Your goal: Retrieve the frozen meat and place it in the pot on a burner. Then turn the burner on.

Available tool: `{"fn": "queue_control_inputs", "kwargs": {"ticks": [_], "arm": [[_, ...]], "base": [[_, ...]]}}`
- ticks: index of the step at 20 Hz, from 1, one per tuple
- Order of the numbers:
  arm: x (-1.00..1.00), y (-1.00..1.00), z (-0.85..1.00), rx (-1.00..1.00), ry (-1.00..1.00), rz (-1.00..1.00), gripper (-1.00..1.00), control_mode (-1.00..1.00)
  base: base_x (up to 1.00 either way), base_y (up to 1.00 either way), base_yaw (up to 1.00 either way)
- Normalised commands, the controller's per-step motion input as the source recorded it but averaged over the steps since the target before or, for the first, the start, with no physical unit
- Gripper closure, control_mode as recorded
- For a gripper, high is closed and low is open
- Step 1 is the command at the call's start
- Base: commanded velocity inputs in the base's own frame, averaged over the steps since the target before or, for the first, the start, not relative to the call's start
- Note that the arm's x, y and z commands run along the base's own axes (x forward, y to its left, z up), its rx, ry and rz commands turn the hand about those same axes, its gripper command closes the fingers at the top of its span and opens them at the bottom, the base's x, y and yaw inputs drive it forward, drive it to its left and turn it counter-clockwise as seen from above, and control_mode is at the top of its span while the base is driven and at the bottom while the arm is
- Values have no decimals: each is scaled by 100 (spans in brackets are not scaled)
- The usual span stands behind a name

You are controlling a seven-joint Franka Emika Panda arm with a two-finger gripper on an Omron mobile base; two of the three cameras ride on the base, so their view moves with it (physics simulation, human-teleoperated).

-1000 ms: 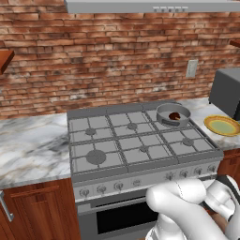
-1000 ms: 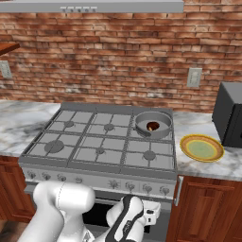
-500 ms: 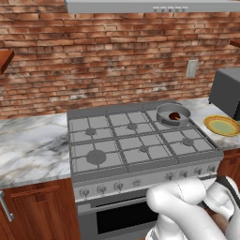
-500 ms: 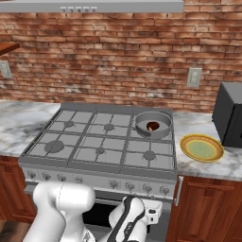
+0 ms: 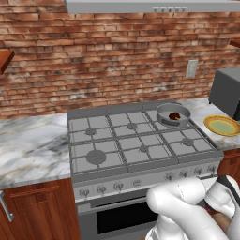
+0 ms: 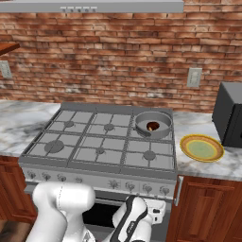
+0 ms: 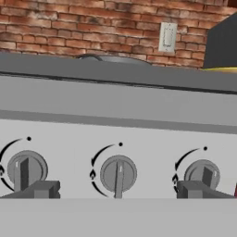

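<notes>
The pot stands on the stove's back right grate square, hiding the burner under it. The frozen meat, a small dark reddish lump, lies inside the pot. My gripper is low in front of the stove's control panel, open and holding nothing. In the hand view its fingertips straddle the middle knob of three, apart from it. The pot's rim peeks over the stove top edge there. The hand sits below the right end of the knob row.
A yellow plate lies on the marble counter right of the stove, beside a dark appliance. More knobs flank the middle one. A brick wall with an outlet stands behind.
</notes>
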Motion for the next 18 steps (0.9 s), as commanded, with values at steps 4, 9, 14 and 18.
{"fn": "queue_control_inputs", "kwargs": {"ticks": [4,9,14,18], "arm": [[1,-6,-4,1,-1,0,-100,-100],[8,0,-7,1,-1,1,-100,-100],[7,0,-2,0,-2,1,-100,-100],[16,0,0,0,0,0,-100,-100]], "base": [[0,0,0],[0,0,0],[0,0,0],[0,0,0]]}}
